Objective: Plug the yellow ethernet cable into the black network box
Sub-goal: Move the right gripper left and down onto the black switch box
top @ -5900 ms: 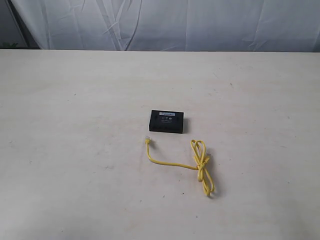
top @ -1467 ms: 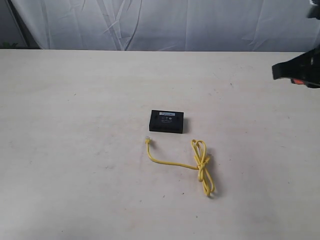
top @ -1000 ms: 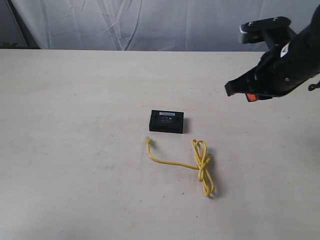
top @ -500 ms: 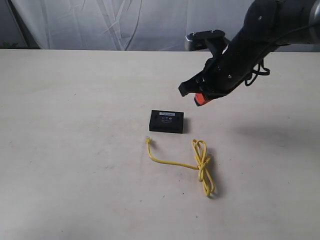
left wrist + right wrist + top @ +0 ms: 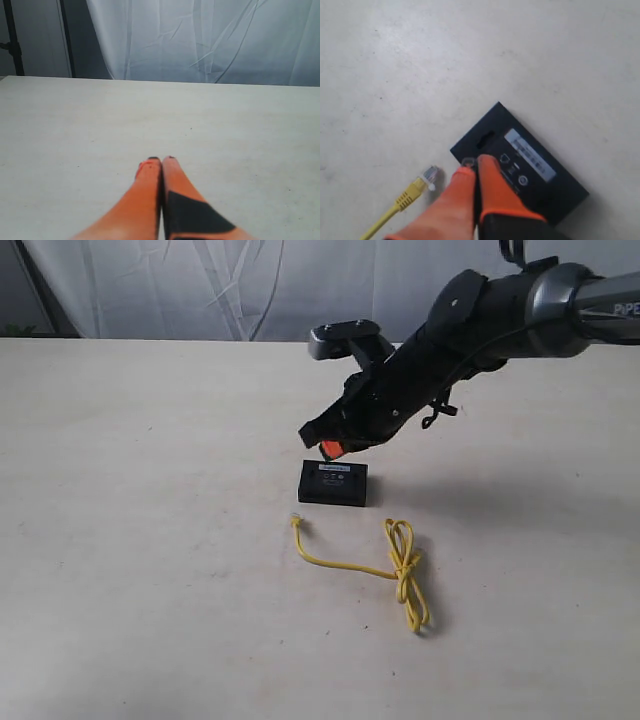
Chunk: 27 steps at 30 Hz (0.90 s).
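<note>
The right end effector is clenched on nothing, its tips just above the box (a moment ago it hung higher, off to the right). It has swept in from the table edge, so the approach looks nearly done. The cable lies untouched, one plug near the box. The arm slopes down from the right. The left end effector is clenched too.

The table is viewed by the exterior camera from high at 6 o'clock, toward the backdrop at 12 o'clock. The black network box is shared with the close, downward right wrist view. The left wrist view, set low, seemingly faces that backdrop.
</note>
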{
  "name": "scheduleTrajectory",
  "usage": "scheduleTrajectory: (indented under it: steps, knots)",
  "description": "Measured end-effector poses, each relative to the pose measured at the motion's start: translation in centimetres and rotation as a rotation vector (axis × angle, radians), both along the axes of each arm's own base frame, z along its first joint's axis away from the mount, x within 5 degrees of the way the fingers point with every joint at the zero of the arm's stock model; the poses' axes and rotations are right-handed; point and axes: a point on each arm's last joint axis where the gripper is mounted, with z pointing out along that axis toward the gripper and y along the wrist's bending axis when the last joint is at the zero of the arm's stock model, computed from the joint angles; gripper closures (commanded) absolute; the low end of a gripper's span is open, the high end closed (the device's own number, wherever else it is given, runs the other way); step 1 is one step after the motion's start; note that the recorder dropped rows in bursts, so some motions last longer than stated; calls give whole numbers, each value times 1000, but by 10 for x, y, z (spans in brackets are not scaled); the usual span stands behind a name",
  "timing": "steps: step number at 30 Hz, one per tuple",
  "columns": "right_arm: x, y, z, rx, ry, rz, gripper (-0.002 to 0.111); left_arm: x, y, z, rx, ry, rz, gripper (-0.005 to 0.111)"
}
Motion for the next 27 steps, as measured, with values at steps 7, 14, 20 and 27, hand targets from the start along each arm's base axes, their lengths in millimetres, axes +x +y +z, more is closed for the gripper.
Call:
scheduleTrajectory:
  steps: [7,14,20,27]
  knots:
    - [4,36,-12,9,-98,39,109,0,0,0,0,0,0,107]
    - [12,54,-38,22,-104,2,109,0,0,0,6,0,1,107]
    - [14,53,-51,-12,-114,6,109,0,0,0,8,0,1,107]
    - [18,48,-57,-77,-134,-16,109,0,0,0,8,0,1,107]
